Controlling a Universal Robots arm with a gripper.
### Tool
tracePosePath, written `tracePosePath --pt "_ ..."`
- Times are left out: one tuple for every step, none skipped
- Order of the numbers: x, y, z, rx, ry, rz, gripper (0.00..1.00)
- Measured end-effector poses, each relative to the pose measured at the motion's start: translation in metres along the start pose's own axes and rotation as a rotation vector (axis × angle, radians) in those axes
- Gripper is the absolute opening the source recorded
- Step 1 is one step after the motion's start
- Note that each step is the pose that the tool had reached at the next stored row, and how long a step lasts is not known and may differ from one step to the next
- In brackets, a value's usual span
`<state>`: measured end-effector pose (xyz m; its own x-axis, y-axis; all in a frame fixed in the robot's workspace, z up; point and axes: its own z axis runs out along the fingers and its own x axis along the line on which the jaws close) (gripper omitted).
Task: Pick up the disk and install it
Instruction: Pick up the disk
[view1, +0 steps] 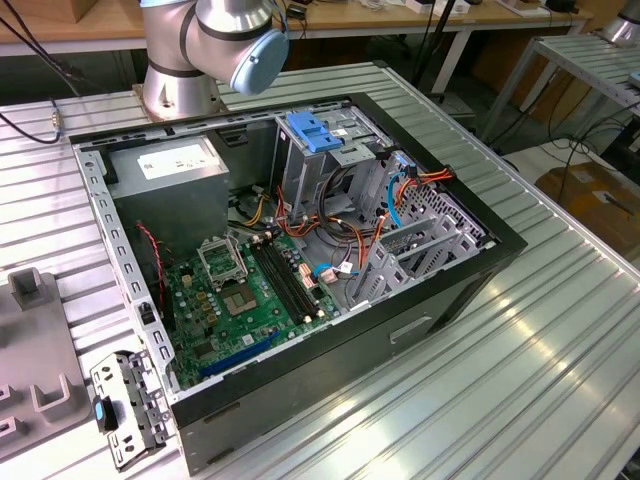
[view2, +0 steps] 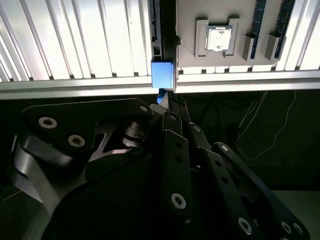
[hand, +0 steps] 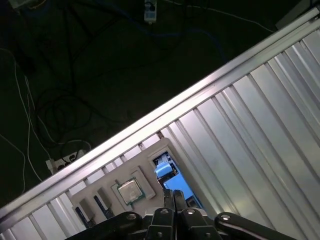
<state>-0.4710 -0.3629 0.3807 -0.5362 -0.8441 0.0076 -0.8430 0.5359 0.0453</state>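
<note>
Jaws: you have them drawn narrow, and in both wrist views the gripper (view2: 167, 100) (hand: 175, 196) has its tips right at the blue end of the disk (view2: 162, 74) (hand: 165, 171). Disk position: seen edge-on in the second wrist view, with the dark body running away from the tips and the blue carrier end nearest them. It is at one end of the grey tray (view2: 190, 30) (hand: 145, 170), close to the worktop's edge rail. I cannot tell whether the disk rests in the tray or hangs from the jaws. Tray contents: a square processor chip (view2: 218, 39) (hand: 131, 191) sits in a recess, and dark memory sticks (view2: 257, 30) stand in slots beyond it, all well apart from the tips. Exterior view: the open computer case (view1: 330, 350) lies on its side on the worktop, with the green motherboard (view1: 240, 300) exposed, the power supply (view1: 175, 170) in the corner nearest the arm base (view1: 200, 50), and a blue bracket (view1: 312, 133) on top of the grey drive bay (view1: 345, 165). Orange and blue cables trail between the bay and the board.
</note>
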Motion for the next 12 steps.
tracePosePath --pt "0.0 0.0 0.0 0.0 0.0003 -0.006 0.14" --pt "0.0 0.0 0.0 0.0 0.0004 -0.007 0.14" --pt "0.0 0.0 0.0 0.0 0.0004 -0.007 0.14" --pt "0.0 0.0 0.0 0.0001 0.0005 -0.011 0.14" --pt "0.0 0.0 0.0 0.0001 0.0007 -0.015 0.14" --pt "0.0 0.0 0.0 0.0001 0.0007 -0.015 0.14" --pt "0.0 0.0 0.0 0.0001 0.0007 -0.015 0.14" --pt "0.0 0.0 0.0 0.0001 0.0007 -0.015 0.14" --pt "0.0 0.0 0.0 0.0001 0.0007 -0.015 0.14" --pt "0.0 0.0 0.0 0.0001 0.0007 -0.015 0.14" --pt "0.0 0.0 0.0 0.0001 0.0007 -0.016 0.14" --pt "0.0 0.0 0.0 0.0001 0.0007 -0.016 0.14"
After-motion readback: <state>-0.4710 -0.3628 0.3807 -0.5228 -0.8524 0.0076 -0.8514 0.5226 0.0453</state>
